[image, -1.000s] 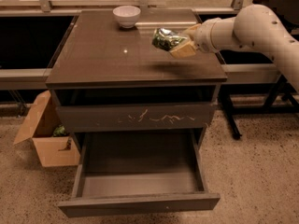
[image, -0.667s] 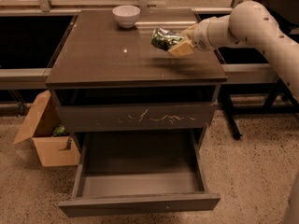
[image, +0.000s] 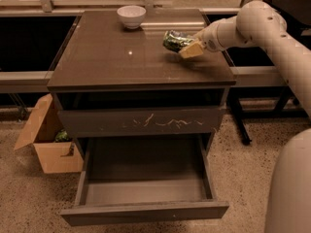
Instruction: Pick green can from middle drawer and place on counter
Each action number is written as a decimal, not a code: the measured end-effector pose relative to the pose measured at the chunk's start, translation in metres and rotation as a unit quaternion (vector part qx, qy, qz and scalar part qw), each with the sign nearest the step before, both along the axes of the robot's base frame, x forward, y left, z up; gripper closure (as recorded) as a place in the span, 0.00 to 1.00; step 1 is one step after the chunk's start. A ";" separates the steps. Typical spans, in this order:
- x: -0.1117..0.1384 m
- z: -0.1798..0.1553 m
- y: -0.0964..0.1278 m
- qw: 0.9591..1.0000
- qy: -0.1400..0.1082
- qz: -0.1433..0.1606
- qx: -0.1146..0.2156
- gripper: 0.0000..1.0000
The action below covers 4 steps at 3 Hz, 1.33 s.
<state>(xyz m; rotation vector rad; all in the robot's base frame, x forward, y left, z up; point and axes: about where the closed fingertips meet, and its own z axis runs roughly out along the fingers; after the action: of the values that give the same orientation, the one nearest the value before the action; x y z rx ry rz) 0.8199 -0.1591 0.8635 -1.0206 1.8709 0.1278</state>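
The green can (image: 174,40) lies tilted on its side, over the right part of the counter (image: 116,57), just above or touching the glossy top. My gripper (image: 187,46) reaches in from the right and is opening to let go of the can, its tan fingers (image: 192,50) around the can's right end. The middle drawer (image: 144,182) stands pulled open below, its grey floor bare. The drawer above it, with white scratches on its front (image: 155,123), is closed.
A white bowl (image: 131,16) stands at the back of the counter. An open cardboard box (image: 46,140) with a dull green lump (image: 62,136) sits on the floor at the left. My white arm (image: 277,33) and base (image: 291,188) fill the right side.
The gripper with the can has shifted slightly to the right and back over the counter. The drawer, the bowl and the box have not moved.
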 end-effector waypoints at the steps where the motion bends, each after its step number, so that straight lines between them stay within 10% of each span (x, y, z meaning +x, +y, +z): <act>1: 0.012 -0.004 -0.004 1.000 0.006 -0.008 -0.001 0.34; 2: 0.020 -0.004 -0.006 1.000 0.007 -0.012 -0.001 0.11; 4: 0.025 -0.001 -0.007 1.000 0.003 -0.015 0.002 0.00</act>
<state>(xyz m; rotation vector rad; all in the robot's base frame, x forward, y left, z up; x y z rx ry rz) 0.8445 -0.1665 0.8626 -0.9913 1.8897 0.1169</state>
